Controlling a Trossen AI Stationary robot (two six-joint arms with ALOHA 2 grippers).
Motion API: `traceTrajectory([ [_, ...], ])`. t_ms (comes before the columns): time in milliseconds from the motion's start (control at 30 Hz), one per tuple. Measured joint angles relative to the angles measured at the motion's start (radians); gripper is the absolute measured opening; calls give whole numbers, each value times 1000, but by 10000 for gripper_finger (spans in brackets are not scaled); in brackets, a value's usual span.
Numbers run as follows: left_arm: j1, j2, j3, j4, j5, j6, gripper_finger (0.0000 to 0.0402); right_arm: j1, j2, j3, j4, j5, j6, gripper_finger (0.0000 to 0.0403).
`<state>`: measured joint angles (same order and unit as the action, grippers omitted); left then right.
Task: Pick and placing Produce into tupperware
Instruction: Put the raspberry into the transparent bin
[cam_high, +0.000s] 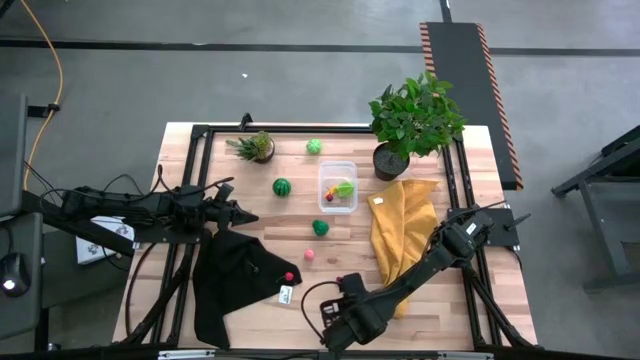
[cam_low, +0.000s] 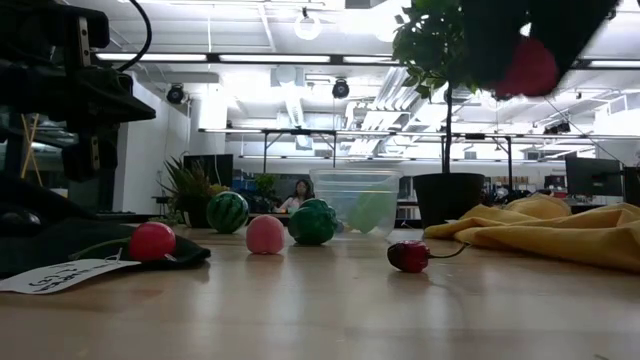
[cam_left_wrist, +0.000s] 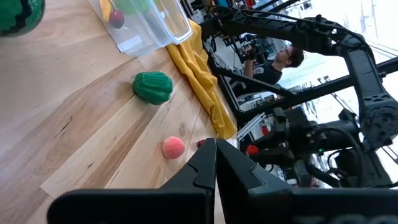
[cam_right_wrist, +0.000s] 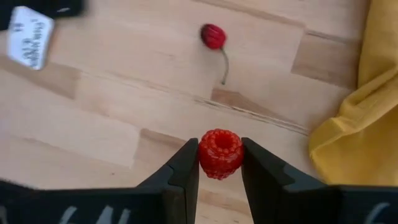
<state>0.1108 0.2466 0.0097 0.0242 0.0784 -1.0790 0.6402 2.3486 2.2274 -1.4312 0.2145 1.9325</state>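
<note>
Lying across the table (cam_high: 250, 150), two cloths take up the most room — a black cloth (cam_high: 232, 275) by the near left edge and a yellow cloth (cam_high: 400, 232) toward the right edge. A big potted plant (cam_high: 412, 122) stands at the far right corner. The tupperware (cam_high: 338, 186) sits near the middle, toward the far edge, with a yellow piece (cam_high: 344, 188) inside. The striped melon (cam_high: 282, 186) rests just left of it, and a green ball (cam_high: 320, 227) sits nearer the front. The right gripper (cam_right_wrist: 220, 167) hangs above the near edge — its fingers pinch a red raspberry (cam_right_wrist: 220, 153). A cherry (cam_right_wrist: 212, 36) lies on the wood below it. The left gripper (cam_left_wrist: 215, 163) waits by the left edge, its fingers pressed together.
</note>
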Motion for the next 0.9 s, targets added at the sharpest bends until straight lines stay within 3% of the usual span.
traceTrajectory([
  [400,0,0,0,0,0,0,1,-11,-2,130,-125,50,-165,84],
  [900,0,0,0,0,0,0,1,-38,-129,114,-140,211,-383,84],
])
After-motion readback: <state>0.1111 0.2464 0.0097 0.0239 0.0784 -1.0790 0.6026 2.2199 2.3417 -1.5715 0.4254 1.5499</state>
